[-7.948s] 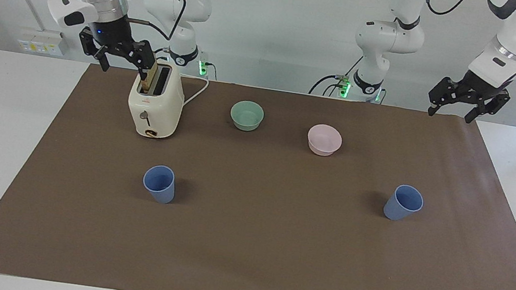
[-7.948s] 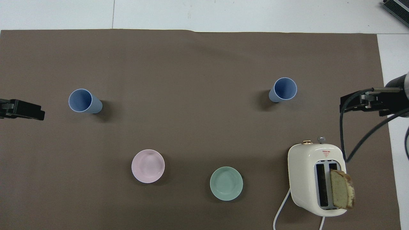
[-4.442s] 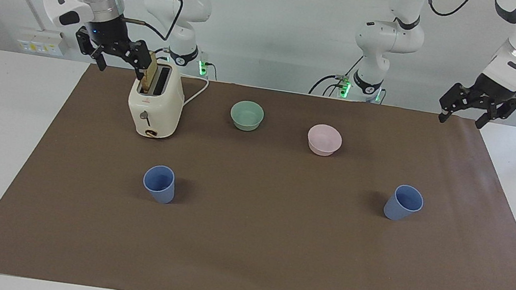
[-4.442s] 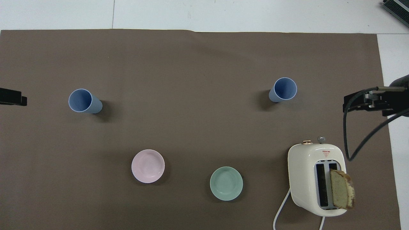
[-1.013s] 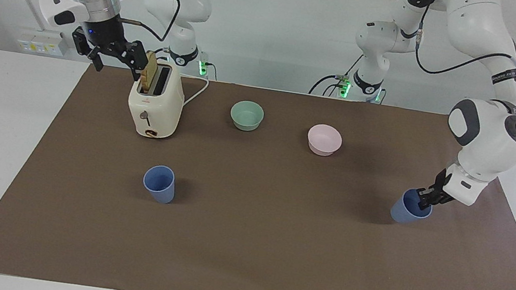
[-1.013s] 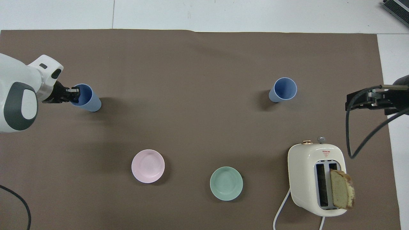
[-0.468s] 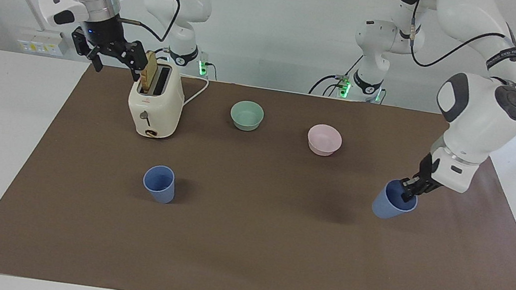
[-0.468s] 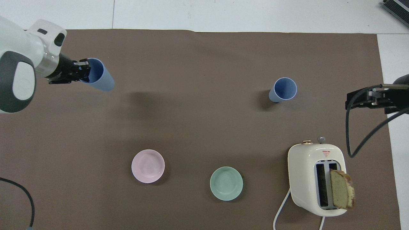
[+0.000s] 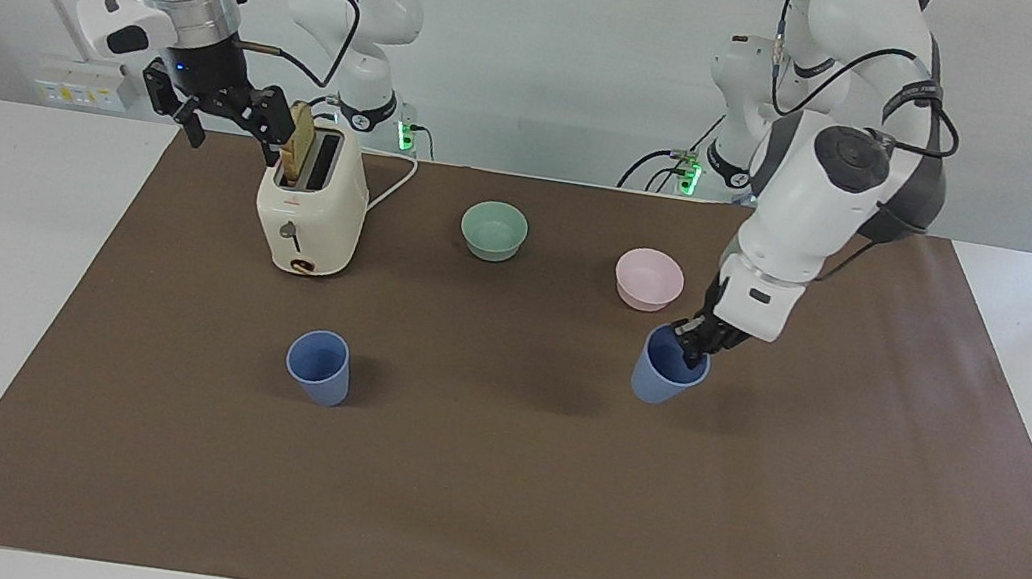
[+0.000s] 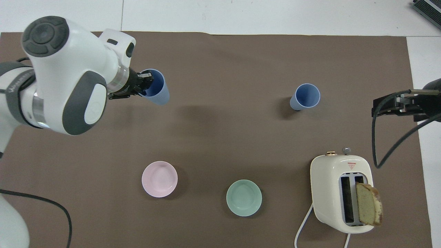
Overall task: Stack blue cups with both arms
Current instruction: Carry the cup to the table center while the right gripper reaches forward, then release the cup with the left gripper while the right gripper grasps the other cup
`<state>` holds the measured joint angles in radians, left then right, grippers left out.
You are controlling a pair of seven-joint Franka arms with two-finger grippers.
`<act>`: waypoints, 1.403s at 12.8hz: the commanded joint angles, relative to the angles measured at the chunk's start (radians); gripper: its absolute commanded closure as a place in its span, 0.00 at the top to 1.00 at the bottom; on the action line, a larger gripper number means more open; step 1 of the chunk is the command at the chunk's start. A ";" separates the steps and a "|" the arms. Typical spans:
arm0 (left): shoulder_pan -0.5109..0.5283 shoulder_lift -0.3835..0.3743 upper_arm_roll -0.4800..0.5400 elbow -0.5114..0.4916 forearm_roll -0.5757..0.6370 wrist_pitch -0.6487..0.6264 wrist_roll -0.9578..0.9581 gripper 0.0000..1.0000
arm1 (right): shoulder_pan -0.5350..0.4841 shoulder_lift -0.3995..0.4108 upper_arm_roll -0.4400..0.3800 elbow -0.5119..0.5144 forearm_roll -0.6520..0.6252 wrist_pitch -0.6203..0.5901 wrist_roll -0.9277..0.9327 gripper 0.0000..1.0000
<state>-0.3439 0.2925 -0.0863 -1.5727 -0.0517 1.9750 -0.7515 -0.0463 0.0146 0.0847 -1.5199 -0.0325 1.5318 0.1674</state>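
One blue cup stands upright on the brown mat toward the right arm's end; it also shows in the overhead view. My left gripper is shut on the rim of the other blue cup, one finger inside it. It holds that cup tilted in the air over the mat, by the pink bowl. The overhead view shows this gripper and the held cup too. My right gripper is open and empty, waiting in the air beside the toaster; its tips show in the overhead view.
A cream toaster with a bread slice in one slot stands near the right arm, its white cord trailing. A mint-green bowl and a pale pink bowl sit nearer to the robots than the cups. The brown mat covers the table.
My left gripper reached down to the cup at its end of the table, shut on its rim, lifted it and carried it toward the other cup. The right arm barely moved.
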 commanded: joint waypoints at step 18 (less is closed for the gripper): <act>-0.164 0.033 0.026 -0.230 0.054 0.292 -0.032 1.00 | 0.035 0.407 0.023 0.078 -0.047 0.416 -0.017 1.00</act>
<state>-0.5038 0.3554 -0.0749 -1.7989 -0.0342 2.2801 -0.7978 -0.0127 0.4255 0.0997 -1.3906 -0.0539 1.8971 0.1660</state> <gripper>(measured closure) 0.502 0.000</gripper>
